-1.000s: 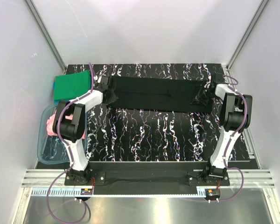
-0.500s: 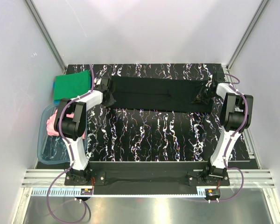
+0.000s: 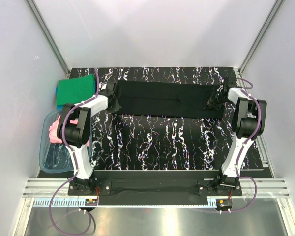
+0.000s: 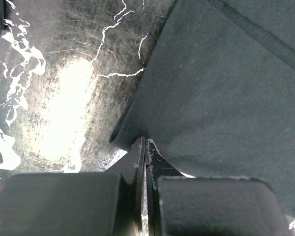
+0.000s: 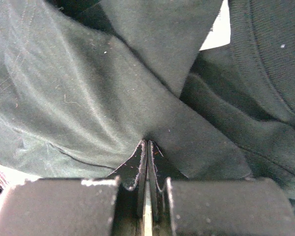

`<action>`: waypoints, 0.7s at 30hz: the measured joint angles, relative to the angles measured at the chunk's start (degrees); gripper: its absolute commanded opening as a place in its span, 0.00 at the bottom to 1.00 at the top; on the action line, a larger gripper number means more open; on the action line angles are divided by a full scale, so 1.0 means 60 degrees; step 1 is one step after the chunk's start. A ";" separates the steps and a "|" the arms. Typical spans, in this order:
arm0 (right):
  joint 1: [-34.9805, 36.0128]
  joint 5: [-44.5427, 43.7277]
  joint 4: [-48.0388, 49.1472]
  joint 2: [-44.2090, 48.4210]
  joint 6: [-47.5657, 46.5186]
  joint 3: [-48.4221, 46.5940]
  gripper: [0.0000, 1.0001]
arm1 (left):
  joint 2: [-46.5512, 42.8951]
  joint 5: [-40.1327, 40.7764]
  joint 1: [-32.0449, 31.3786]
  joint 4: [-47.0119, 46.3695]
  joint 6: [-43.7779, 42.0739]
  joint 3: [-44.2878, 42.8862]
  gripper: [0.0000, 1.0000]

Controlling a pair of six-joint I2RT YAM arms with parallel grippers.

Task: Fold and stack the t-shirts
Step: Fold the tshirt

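Observation:
The black t-shirt lies stretched as a long band across the far half of the table. My left gripper is shut on its left end; in the left wrist view the jaws pinch a fold of black cloth. My right gripper is shut on its right end; in the right wrist view the jaws pinch bunched black cloth. The green t-shirt lies folded at the far left on a blue one. The pink t-shirt lies in the tub.
A clear blue-tinted plastic tub stands at the left edge of the table. The marbled black table top reaches to the white walls on both sides and at the back.
Both grippers have moved slightly outward and away, and the black shirt is pulled a little straighter between them. Nothing else has moved.

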State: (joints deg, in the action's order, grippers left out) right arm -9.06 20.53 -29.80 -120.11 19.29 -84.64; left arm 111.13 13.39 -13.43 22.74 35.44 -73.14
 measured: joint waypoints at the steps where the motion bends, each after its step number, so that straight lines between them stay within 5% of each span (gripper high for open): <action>1: 0.0000 -0.0051 0.0004 0.0000 -0.0004 0.0004 0.05 | 0.0000 0.0000 0.0007 0.0004 0.0000 0.0000 0.00; 9: 0.0000 -0.0255 0.0066 -0.0004 -0.0025 0.0040 0.05 | -0.0091 0.0033 0.0022 0.0186 -0.0182 -0.0004 0.16; 21: 0.0000 -0.0280 -0.0120 -0.0528 -0.0193 -0.0743 0.05 | -0.0171 -0.0153 0.0011 0.0823 -0.1169 -0.0994 0.11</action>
State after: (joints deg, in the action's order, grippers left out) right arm -9.06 18.85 -30.52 -123.28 18.13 -89.10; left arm 110.10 12.47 -13.37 27.68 28.42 -79.11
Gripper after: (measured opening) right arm 0.055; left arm 0.125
